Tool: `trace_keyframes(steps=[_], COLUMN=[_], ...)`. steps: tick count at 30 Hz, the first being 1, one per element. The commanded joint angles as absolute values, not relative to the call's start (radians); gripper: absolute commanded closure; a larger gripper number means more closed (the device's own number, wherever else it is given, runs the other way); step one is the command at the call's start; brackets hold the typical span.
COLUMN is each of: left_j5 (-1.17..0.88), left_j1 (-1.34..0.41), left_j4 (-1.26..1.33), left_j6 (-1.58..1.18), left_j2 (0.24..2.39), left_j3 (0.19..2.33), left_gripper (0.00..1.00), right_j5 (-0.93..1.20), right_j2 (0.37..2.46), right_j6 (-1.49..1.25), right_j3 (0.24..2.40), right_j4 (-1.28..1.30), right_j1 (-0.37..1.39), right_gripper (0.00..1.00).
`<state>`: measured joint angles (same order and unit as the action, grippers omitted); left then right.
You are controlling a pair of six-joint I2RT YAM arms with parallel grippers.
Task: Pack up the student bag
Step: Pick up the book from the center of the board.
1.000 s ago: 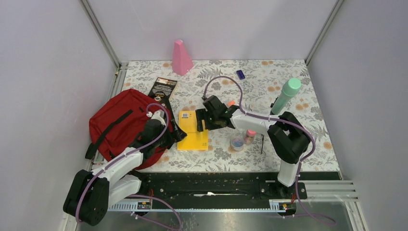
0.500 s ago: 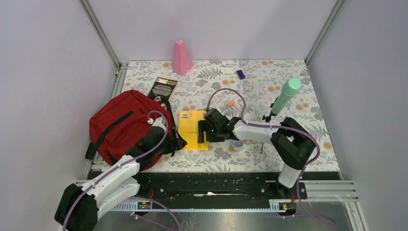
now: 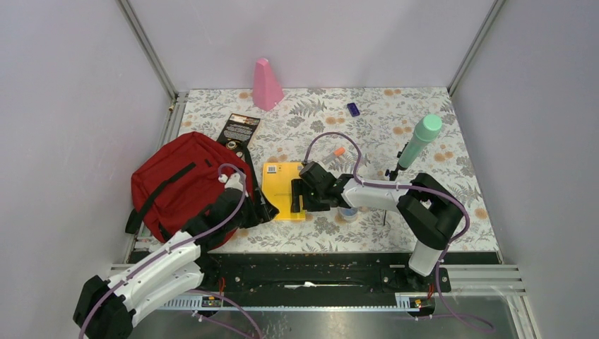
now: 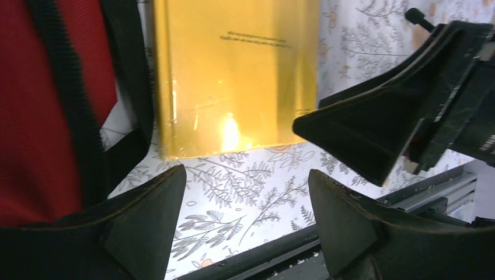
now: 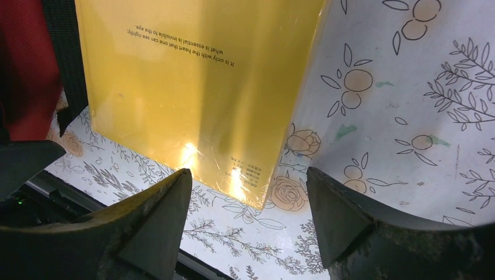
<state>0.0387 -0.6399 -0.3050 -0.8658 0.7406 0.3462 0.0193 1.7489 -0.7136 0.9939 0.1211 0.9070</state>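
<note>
From above, the student bag (image 3: 176, 180) lies just left of the yellow book (image 3: 284, 189), and both your arms crowd that book: collision risk. Left wrist: left gripper (image 4: 245, 192) spread wide, empty, right gripper (image 4: 356, 137) close ahead. Right wrist: fingers spread, empty; the glossy cover could slip.

I count one bag (image 3: 201, 152) at left centre and one yellow book (image 3: 281, 191) beside it. There is one black card (image 3: 240, 129) above the bag and one pink cone (image 3: 266, 85) at top centre. I also see one purple block (image 3: 353, 109), one green bottle (image 3: 422, 138) at right, one orange-tipped pen (image 3: 338, 151) and one half-hidden jar (image 3: 347, 212). There are two arms: the left arm (image 3: 169, 251) and the right arm (image 3: 374, 192).
</note>
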Motion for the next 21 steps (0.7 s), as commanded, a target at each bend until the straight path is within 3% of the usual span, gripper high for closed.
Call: trace_keyframes(steps=[1,21], left_j5=[0.073,0.146], left_j1=[-0.658,-0.656], left_j4=[-0.240,-0.216], left_j6=[-0.889,-0.941], left_j2=[0.772,0.927], left_j3=[0.380,0.340], left_gripper=[0.21,0.18], right_j5=[0.005,0.006], right_j2=[1.715,1.708], right_j6=[-0.728,-0.736], right_j3=[0.989,0.974], right_j4=[0.110,0.111], right_j1=[0.919,0.920], right_gripper=[0.22,0.22])
